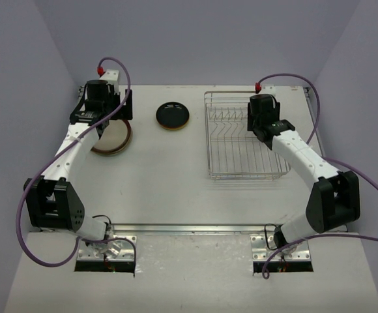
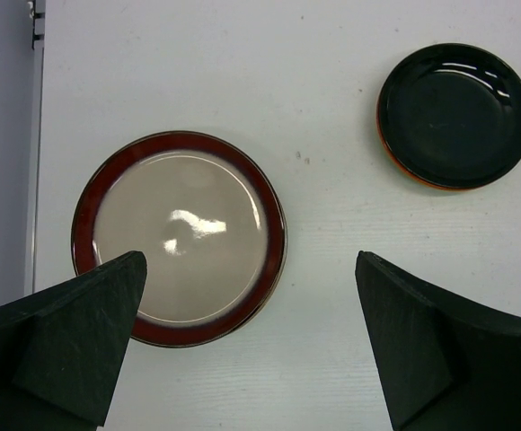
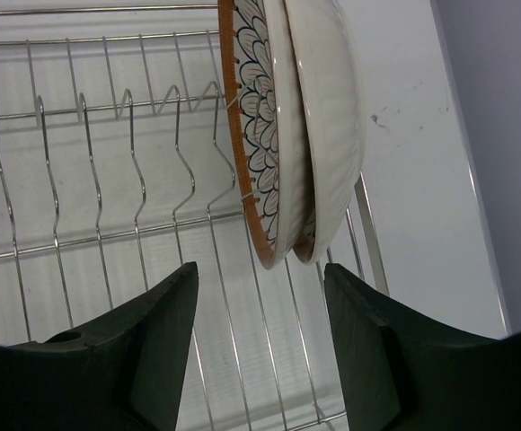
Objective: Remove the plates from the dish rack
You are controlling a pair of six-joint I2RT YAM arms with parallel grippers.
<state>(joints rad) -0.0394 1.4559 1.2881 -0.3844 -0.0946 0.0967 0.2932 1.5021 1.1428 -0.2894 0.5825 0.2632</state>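
Right wrist view: two plates stand together at one end of the dish rack (image 1: 208,140)
Right claw (image 3: 260,274), half open and gripping nothing, sits just short of the lower rims of the patterned plate (image 3: 259,135) and the cream plate (image 3: 328,117); closing here could pinch both or slip off their curved edges. Left of the dish rack, the left claw (image 2: 250,260), wide open and empty, hovers over a brown-rimmed plate (image 2: 180,233) on the table (image 2: 332,341)

Two matching arms here, the left arm (image 1: 68,153) and right arm (image 1: 300,153), white shells broken by chunky black joint housings, a purple cable (image 1: 287,76) looping off each to a red connector (image 1: 100,68), silver bolted base plates (image 1: 127,242), and matte black wedge-shaped fingers (image 2: 72,350) on the left tool (image 2: 250,269) and right tool (image 3: 260,274).
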